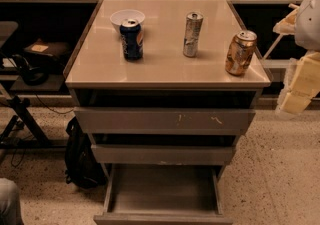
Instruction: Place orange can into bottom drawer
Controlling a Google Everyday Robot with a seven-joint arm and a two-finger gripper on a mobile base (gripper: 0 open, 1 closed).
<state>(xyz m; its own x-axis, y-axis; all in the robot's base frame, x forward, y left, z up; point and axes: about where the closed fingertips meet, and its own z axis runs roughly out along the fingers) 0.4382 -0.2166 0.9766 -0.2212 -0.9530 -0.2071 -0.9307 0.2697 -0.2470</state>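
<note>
The pincer hangs beside the table, its jaws fully open. It should grip the orange can squarely mid-body, since that can stands near the corner.

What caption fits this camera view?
The orange can on cabinet top, bottom drawer open below, end effector at right edge.
</note>
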